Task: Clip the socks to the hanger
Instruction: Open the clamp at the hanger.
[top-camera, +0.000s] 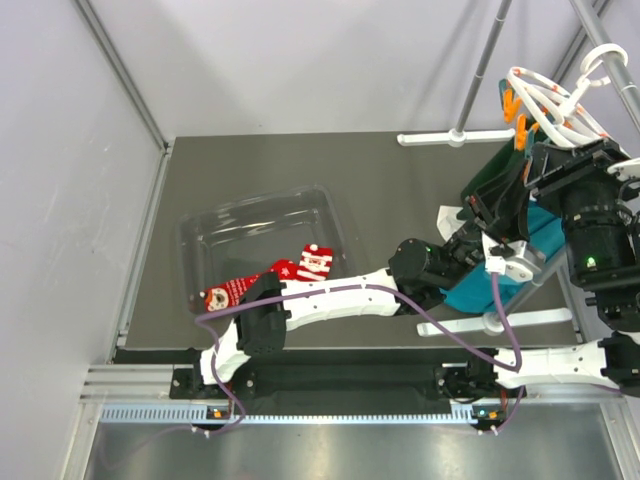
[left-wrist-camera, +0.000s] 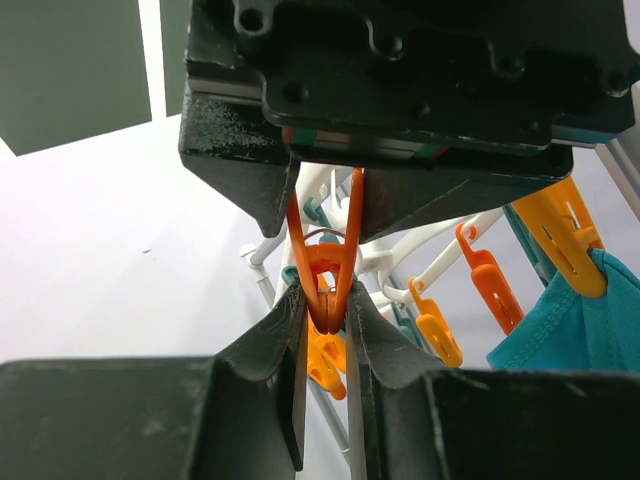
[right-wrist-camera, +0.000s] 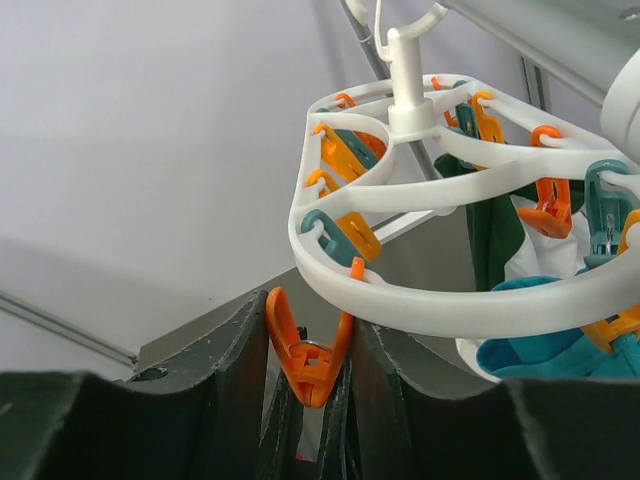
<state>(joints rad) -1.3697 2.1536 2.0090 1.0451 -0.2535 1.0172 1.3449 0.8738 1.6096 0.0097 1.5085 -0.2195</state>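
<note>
The dark table (top-camera: 400, 200) lies well below both your jaws, and a grey rack pole (top-camera: 487, 62) rises behind them. Far to the left of your jaws, a clear tray (top-camera: 215, 235) sits on the table. The two red socks (top-camera: 290, 270) lie loose at its near rim, partly hidden by your left arm. A teal cloth (left-wrist-camera: 570, 330) and a dark green cloth (top-camera: 495, 178) hang just beside your jaws. The white round hanger (right-wrist-camera: 400, 290) hangs right above your right gripper (right-wrist-camera: 308, 318). That gripper meets your left gripper (left-wrist-camera: 325, 297) tip to tip, and its black body blocks the view above the left jaws. Your left gripper is closed on one orange peg (right-wrist-camera: 300, 355), and your right gripper is still closing on it. The right jaws press its handles and the left jaws pinch its tip. Spare pegs (left-wrist-camera: 435, 325) dangle to the right of the left jaws.
</note>
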